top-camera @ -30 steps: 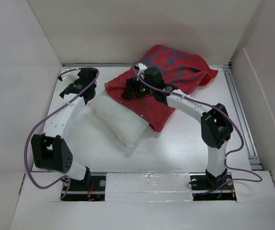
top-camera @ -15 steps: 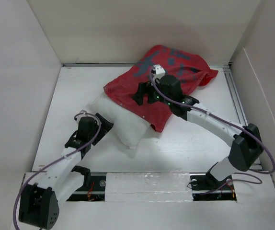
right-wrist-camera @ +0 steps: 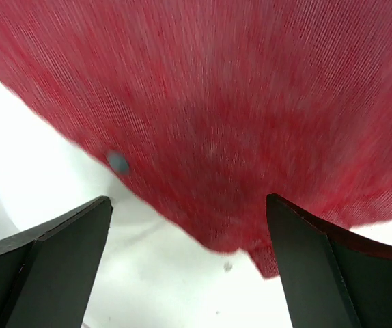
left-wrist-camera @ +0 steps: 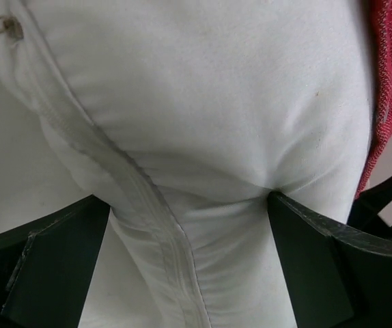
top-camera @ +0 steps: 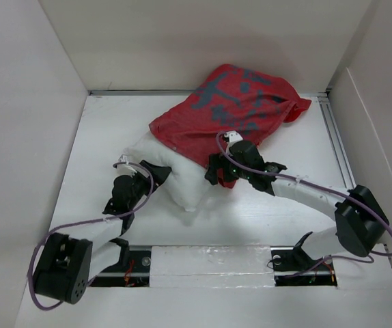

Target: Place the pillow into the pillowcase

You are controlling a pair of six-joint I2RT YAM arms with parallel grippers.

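The white pillow (top-camera: 179,179) lies in the middle of the table, its far end under the red pillowcase (top-camera: 233,109). My left gripper (top-camera: 155,171) is at the pillow's near left side. In the left wrist view the left gripper (left-wrist-camera: 188,199) is open, with the pillow's zipped seam end (left-wrist-camera: 203,123) bulging between the jaws and touching both. A strip of the pillowcase (left-wrist-camera: 387,82) shows at the right. My right gripper (top-camera: 214,175) is open over the pillowcase's near corner. In the right wrist view the right gripper (right-wrist-camera: 189,201) holds nothing, and the red cloth (right-wrist-camera: 237,116) lies beyond the jaws.
White walls box in the table on the left, back and right. A metal rail (top-camera: 341,160) runs along the right side. A taped strip (top-camera: 210,263) lies between the arm bases at the near edge. The pillowcase's far end bunches against the back wall.
My left arm has pulled back from the far left and brought its gripper to the pillow's near end. My right gripper has come off the top of the pillowcase to its near corner.
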